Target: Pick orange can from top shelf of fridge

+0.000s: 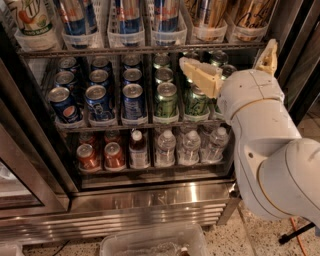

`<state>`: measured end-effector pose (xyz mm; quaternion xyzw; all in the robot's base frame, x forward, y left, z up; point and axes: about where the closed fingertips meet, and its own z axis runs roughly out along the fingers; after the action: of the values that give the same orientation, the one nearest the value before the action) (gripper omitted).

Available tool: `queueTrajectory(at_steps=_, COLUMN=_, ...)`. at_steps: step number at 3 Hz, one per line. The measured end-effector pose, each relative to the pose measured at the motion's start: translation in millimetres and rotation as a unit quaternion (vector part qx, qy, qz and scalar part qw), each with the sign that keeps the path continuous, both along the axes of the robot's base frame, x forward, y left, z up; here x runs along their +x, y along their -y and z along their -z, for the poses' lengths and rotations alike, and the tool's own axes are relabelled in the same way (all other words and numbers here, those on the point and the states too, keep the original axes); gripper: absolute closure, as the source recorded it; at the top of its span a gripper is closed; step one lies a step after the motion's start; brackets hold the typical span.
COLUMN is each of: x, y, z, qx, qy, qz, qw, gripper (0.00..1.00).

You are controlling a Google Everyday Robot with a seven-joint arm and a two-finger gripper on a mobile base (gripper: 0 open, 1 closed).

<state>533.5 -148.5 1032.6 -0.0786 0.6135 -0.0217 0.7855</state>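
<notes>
The fridge (pixel 150 200) stands open in front of me, with a steel base and wire racks. The top shelf (pixel 140 50) runs across the upper edge and carries clear trays of tall cans. An orange can (pixel 248 12) with gold-brown stripes stands in the far right tray, and a similar one (pixel 207 12) is in the tray beside it. Only their lower halves show. My gripper (pixel 233 64) is open, its cream fingers (pixel 200 76) spread just below that rack in front of the green cans, holding nothing.
The middle rack holds blue cans (pixel 100 102) at left and green cans (pixel 166 100) at right. Below stand red cans (pixel 114 155) and water bottles (pixel 189 147). A clear plastic bin (pixel 150 242) sits on the floor. The glass door (pixel 20 175) hangs at left.
</notes>
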Motion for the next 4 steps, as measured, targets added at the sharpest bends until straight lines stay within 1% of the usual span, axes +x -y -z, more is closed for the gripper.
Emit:
queueTrajectory(at_steps=1, x=0.0, y=0.0, z=0.0, qx=0.000, qy=0.000, qz=0.000, qw=1.0000, gripper=0.00)
queueTrajectory(at_steps=2, x=2.6, y=3.7, z=-5.5, qx=0.008, qy=0.000, qz=0.003, qw=1.0000, gripper=0.00)
queueTrajectory(at_steps=3, x=5.9, y=17.9, z=-17.9, qx=0.037, qy=0.005, qz=0.024, qw=0.9990, gripper=0.00)
queueTrajectory(at_steps=4, x=5.9, y=17.9, z=-17.9, qx=0.037, qy=0.005, qz=0.024, qw=0.9990, gripper=0.00)
